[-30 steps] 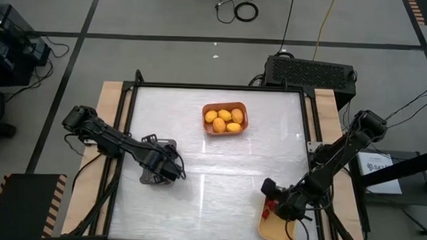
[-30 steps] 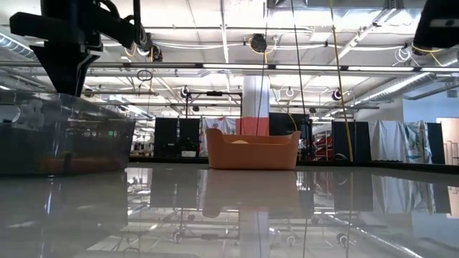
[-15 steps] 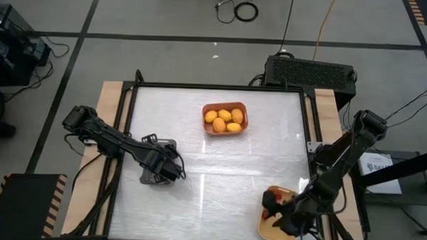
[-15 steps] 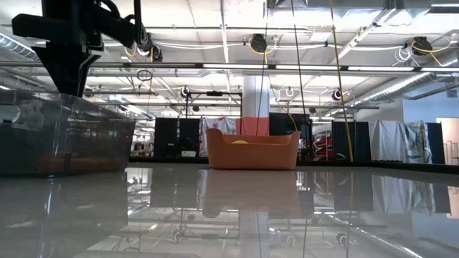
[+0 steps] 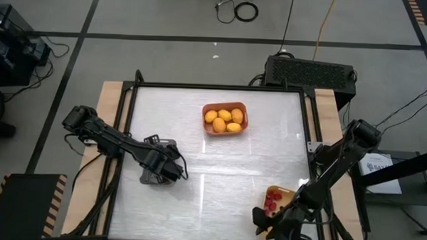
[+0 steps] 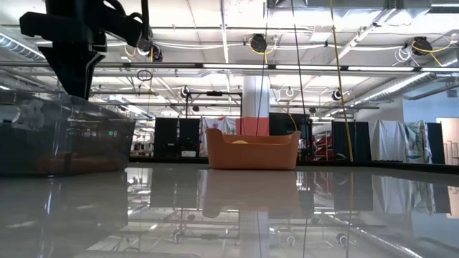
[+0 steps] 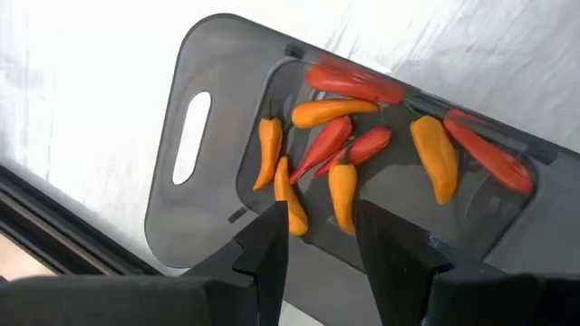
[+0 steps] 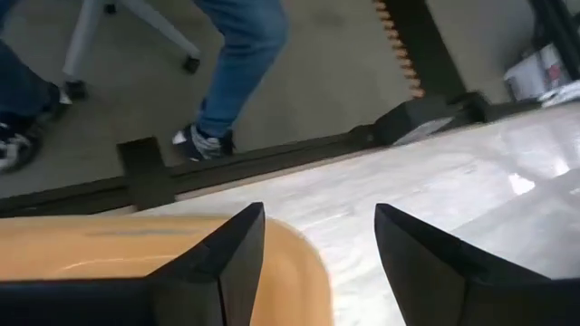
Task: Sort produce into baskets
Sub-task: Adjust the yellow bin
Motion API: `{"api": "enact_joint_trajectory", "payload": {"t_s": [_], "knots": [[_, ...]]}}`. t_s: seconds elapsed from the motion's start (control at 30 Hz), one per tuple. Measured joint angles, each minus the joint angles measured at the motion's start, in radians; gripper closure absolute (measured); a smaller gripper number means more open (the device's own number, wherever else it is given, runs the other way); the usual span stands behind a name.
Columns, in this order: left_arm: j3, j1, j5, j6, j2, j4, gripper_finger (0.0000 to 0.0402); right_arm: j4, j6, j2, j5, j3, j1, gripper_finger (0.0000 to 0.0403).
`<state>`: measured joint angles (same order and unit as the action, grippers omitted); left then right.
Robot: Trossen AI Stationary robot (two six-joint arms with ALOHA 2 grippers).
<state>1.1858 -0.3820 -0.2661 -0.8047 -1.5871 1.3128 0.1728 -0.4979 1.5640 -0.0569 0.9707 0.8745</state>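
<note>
The dark grey basket (image 5: 157, 169) lies at the table's left and holds several red and orange chili pieces (image 7: 349, 149). My left gripper (image 7: 319, 246) hangs over it, open and empty; it also shows in the high view (image 5: 170, 168). The yellow basket (image 5: 280, 211) lies at the near right with red berries (image 5: 272, 200) in it. My right gripper (image 8: 317, 263) is open and empty above that basket's near end (image 8: 136, 263); it also shows in the high view (image 5: 261, 220). The orange basket (image 5: 225, 117) at the far middle holds yellow-orange fruits (image 5: 223, 120).
Bare white tabletop lies between the three baskets. A black frame (image 5: 222, 88) runs around the table. A person's legs (image 8: 231, 63) and a chair base show on the floor beyond the table's edge in the right wrist view.
My right gripper has drawn back from over the red berries toward the table's near edge, so the berries now lie uncovered in the yellow basket. Its arm has left the low view.
</note>
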Motion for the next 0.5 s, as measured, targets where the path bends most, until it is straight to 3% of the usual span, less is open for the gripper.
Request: {"api": "enact_joint_trajectory", "payload": {"t_s": [0.5], "knots": [[0.0,0.0,0.0,0.0,0.0,-0.049,0.0265,0.049,-0.177,0.08,-0.02,0.0,-0.063,0.021]]}}
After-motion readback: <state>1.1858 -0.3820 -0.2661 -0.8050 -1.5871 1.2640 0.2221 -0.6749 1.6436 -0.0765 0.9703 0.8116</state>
